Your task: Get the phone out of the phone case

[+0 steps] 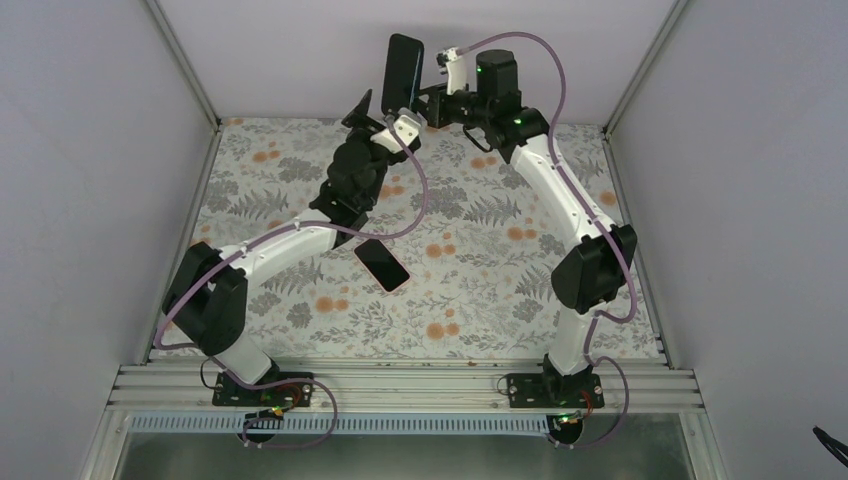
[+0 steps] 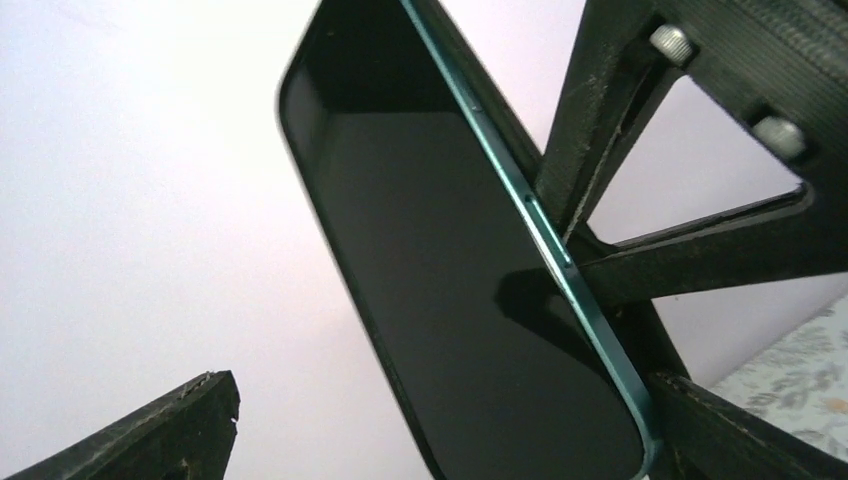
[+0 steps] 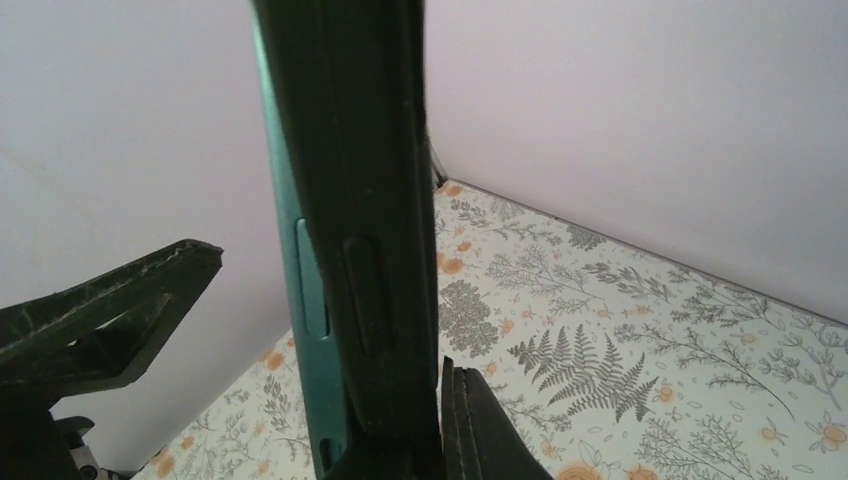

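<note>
White walls [image 1: 100, 150], floral table [image 1: 480, 250]. Right tool [image 1: 428, 100] clamps the phone case [image 1: 402, 70], phone [image 2: 450, 300] inside, high above the table; left tool [image 1: 385, 116] gapes wide around it. A hard tug could drop both

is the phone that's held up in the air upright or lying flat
Upright: the phone stands on end in the top view, and the right wrist view shows its teal edge running vertically.

Black-screened, teal-edged phone [image 2: 450, 300]; black case [image 3: 380, 150]; tablecloth [image 1: 480, 250] of grey ferns, orange blossoms.
</note>
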Robot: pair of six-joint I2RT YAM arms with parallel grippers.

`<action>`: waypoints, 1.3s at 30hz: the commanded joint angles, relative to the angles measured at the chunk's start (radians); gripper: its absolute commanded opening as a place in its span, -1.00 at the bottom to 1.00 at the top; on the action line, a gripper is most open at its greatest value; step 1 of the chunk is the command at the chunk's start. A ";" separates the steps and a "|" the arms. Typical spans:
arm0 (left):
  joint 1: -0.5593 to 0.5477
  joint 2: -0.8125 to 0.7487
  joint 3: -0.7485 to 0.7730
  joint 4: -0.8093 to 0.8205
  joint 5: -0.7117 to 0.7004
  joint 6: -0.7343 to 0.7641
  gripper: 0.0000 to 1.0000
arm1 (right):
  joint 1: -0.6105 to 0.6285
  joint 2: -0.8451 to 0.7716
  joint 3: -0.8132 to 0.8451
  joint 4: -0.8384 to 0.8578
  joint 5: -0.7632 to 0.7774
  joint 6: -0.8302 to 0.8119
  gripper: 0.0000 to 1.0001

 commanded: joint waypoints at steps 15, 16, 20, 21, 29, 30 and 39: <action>0.016 0.045 0.004 0.323 -0.284 0.106 0.38 | 0.014 -0.114 -0.046 0.091 -0.180 0.068 -0.94; 0.014 0.054 0.016 0.330 -0.290 0.118 0.35 | 0.014 -0.112 -0.050 0.091 -0.188 0.069 -0.94; 0.001 0.113 0.056 0.436 -0.313 0.223 0.19 | 0.022 -0.097 -0.048 0.098 -0.237 0.068 -0.95; -0.005 0.127 0.060 0.480 -0.314 0.261 0.15 | 0.029 -0.091 -0.044 0.094 -0.242 0.064 -0.95; -0.035 0.267 0.130 0.775 -0.321 0.529 0.11 | 0.051 -0.090 -0.077 0.088 -0.278 0.051 -0.95; -0.035 0.281 0.136 0.805 -0.325 0.548 0.11 | 0.052 -0.096 -0.086 0.096 -0.292 0.056 -0.94; -0.032 0.272 0.136 0.702 -0.297 0.435 -0.16 | 0.061 -0.132 -0.115 0.104 -0.335 0.047 -0.95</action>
